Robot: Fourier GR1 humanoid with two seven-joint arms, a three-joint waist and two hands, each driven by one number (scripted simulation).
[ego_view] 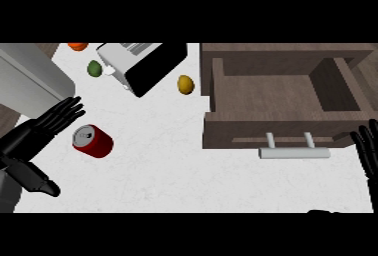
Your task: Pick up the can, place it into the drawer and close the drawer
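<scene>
I see my left hand [38,134] with fingers straight and spread, just beside the red can [92,141] lying on the white counter [170,165]. The drawer [284,107] is open. My right hand [366,150] rests at the edge, fingers straight.

A red can [93,142] with a silver top is seen on the white, faintly marbled counter [170,170]. The drawer [277,102] is coloured brown with a wood grain, and its handle [294,152] is pale grey. Both hands, left [33,137] and right [366,150], are black. A white and black toaster [140,62], a green fruit [94,68], a yellow-orange fruit [185,84] and an orange one [77,46] are shown.
</scene>
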